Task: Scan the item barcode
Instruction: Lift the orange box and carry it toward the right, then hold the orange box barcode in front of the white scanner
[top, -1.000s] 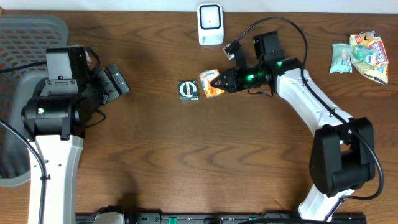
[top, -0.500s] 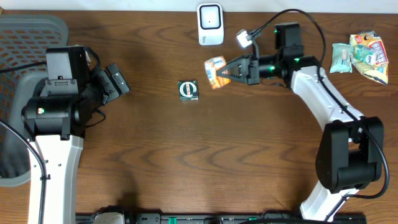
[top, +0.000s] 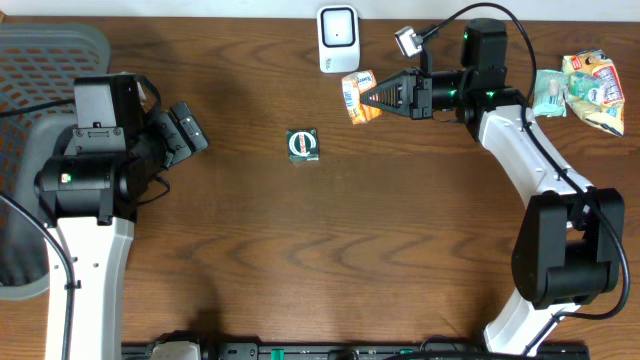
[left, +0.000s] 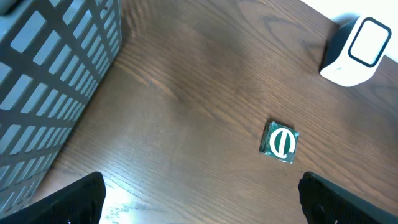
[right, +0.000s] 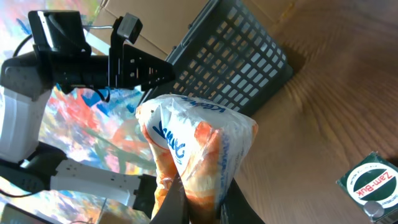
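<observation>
Overhead, at the table's far side, the right gripper (top: 376, 97) is clamped on an orange snack packet (top: 356, 96), held just in front of the white scanner (top: 338, 38), probably to turn its barcode toward the window. Bare wood lies nearer, and the Zam-Buk tin (top: 302, 144) sits well apart. In the left wrist view, the left gripper (left: 199, 194) stands wide and empty, with the basket (left: 50, 74) walling its left. In the right wrist view, the jaws pinch the packet's lower edge.
</observation>
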